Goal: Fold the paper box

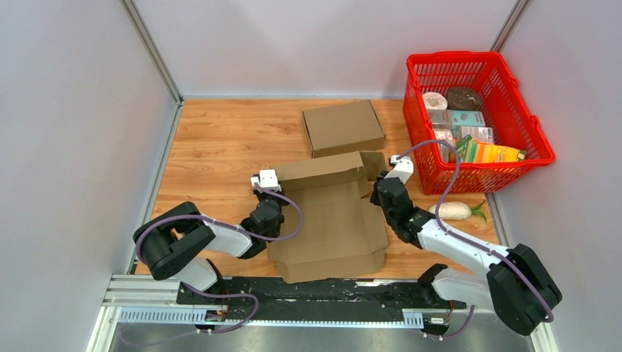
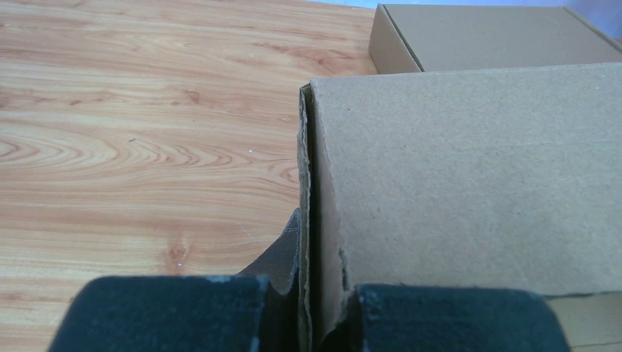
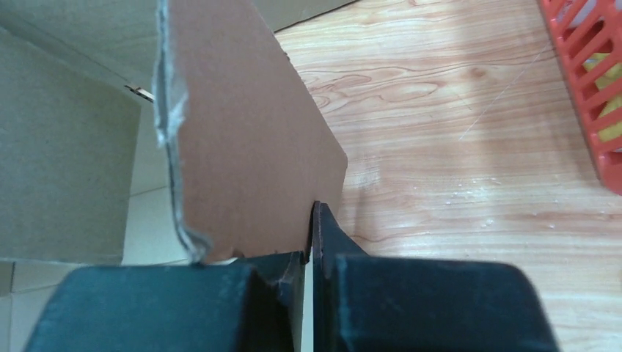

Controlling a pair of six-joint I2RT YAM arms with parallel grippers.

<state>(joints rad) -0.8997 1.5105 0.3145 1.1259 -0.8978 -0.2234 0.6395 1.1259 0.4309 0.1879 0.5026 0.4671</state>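
Where 3 grey walls [image 1: 73, 110] meet — wood-grain table [image 1: 220, 139], paper box [image 1: 330, 227]

No text, brand or number can be read in any view. The packets in the red basket [image 1: 477, 176] carry printed colours, such as an orange-and-yellow carton [image 1: 495, 152] and teal boxes [image 1: 467, 118], but the print is too small to make out. The paper box [image 1: 330, 227] and the closed box [image 1: 342, 127] behind it show plain brown card.
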